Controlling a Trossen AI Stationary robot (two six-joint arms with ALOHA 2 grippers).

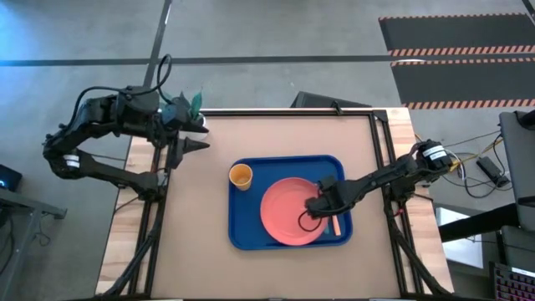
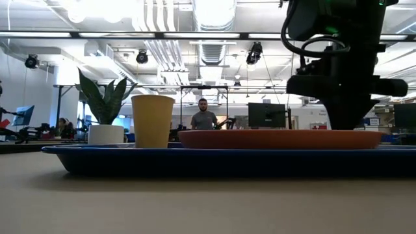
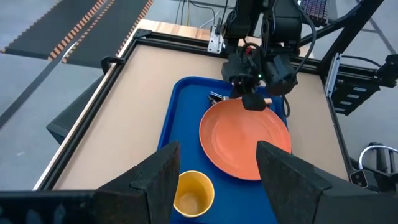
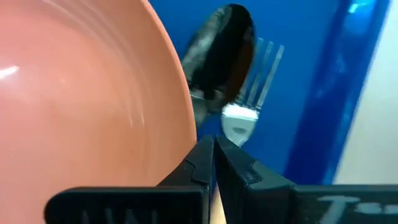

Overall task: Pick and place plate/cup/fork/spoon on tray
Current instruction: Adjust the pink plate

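The blue tray (image 1: 242,226) lies mid-table. On it stand the coral-pink plate (image 1: 284,213) and, in its far left corner, the orange-yellow cup (image 1: 241,176). The fork (image 4: 264,65) lies on the tray floor beside the plate's right rim, tines toward the far edge; its pale handle (image 1: 336,222) shows in the high view. The spoon's dark bowl (image 4: 222,56) lies partly over the tines. My right gripper (image 4: 215,163) points down there, shut and empty. My left gripper (image 1: 194,135) waits open at the table's far left corner. My right gripper holds nothing between its two fingers, just by the plate's right rim, coming from above. The plate's rim hides part of the spoon's handle. The bowl points toward the far edge, down by the fork's tines.
A white pot with a green plant (image 2: 104,110) stands at the table's far left, by my left gripper. A raised black frame (image 1: 380,150) runs along the table's edges. A person (image 2: 205,118) stands in the room behind.
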